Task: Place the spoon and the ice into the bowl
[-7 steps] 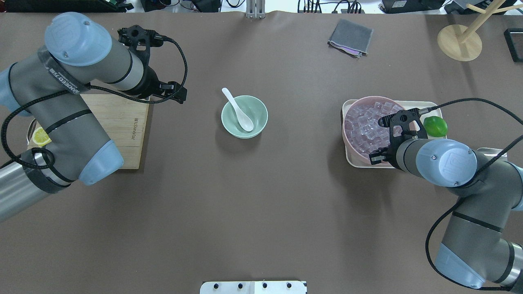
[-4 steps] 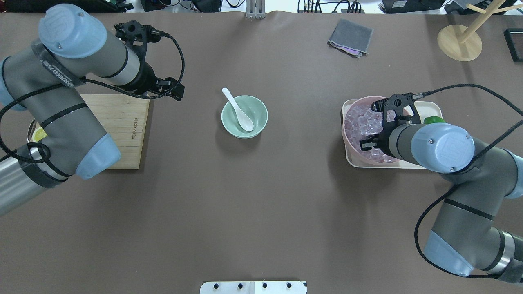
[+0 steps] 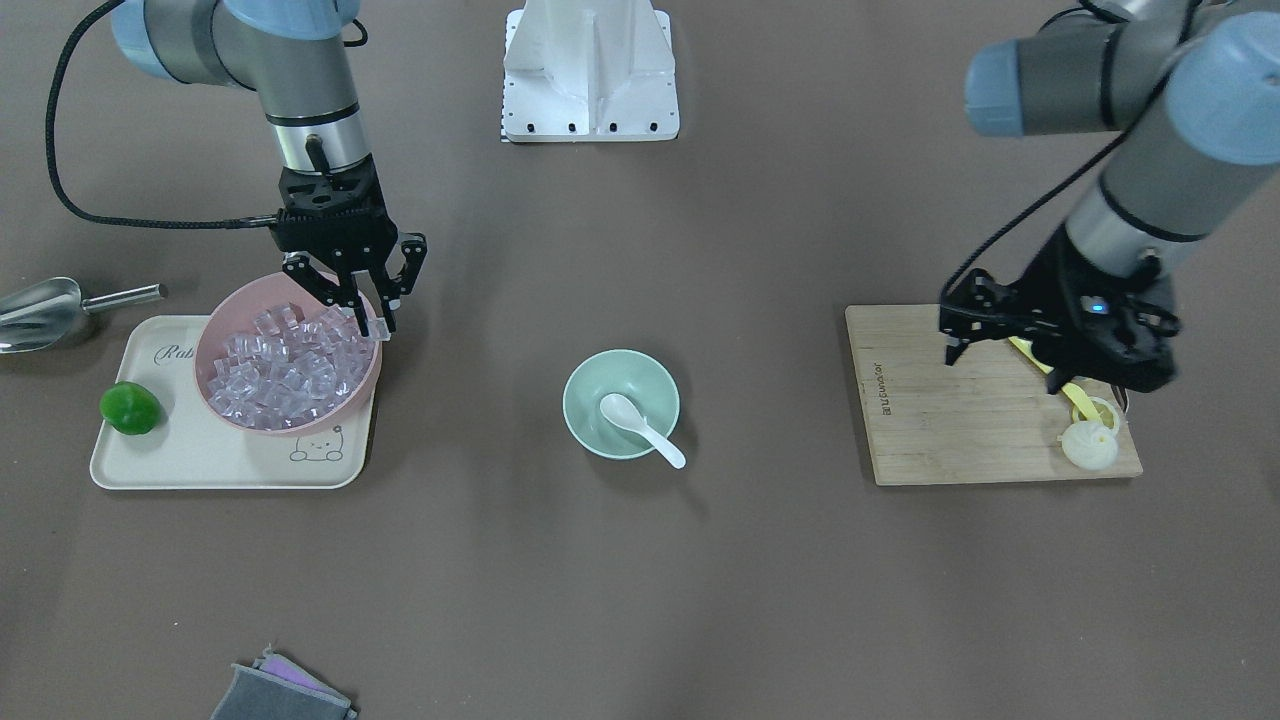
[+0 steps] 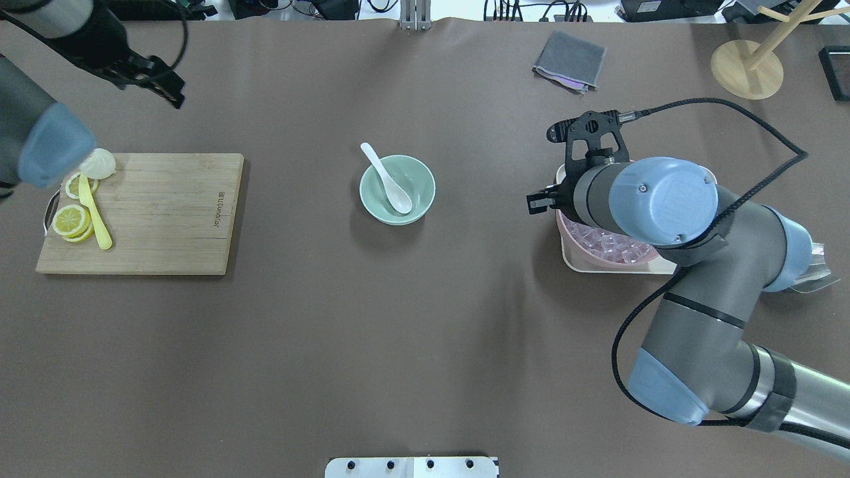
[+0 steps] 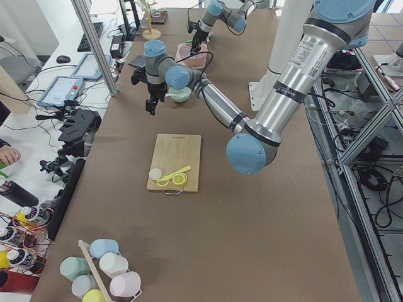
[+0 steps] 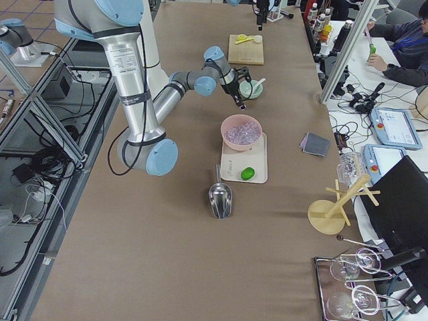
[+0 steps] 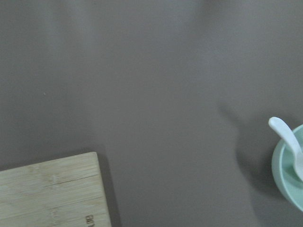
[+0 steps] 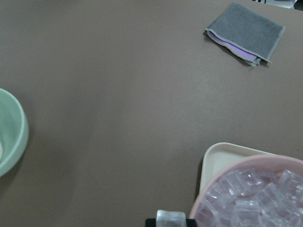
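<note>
The white spoon [image 4: 387, 178] lies in the mint-green bowl [image 4: 425, 178] at the table's middle, scoop down and handle over the far rim; both also show in the front view, spoon [image 3: 641, 425] and bowl [image 3: 590, 388]. My right gripper [image 3: 372, 328] hangs over the edge of a pink bowl of ice [image 3: 207, 350] nearest the green bowl, shut on one clear ice cube [image 3: 377, 335]. The cube [image 8: 170, 218] shows at the bottom of the right wrist view. My left gripper [image 4: 174, 93] is open and empty, far left of the bowl.
The pink bowl stands on a cream tray [image 3: 200, 458] with a lime [image 3: 130, 407]; a metal scoop [image 3: 40, 310] lies beside it. A wooden cutting board [image 4: 166, 212] holds lemon slices [image 4: 72, 219] and a yellow utensil [image 4: 97, 226]. A grey cloth [image 4: 570, 60] and wooden stand [image 4: 747, 66] sit at the far edge.
My right gripper rose out of the pink bowl with an ice cube and moved left to its rim. My left arm swung away to the far left, uncovering the lemon slices.
</note>
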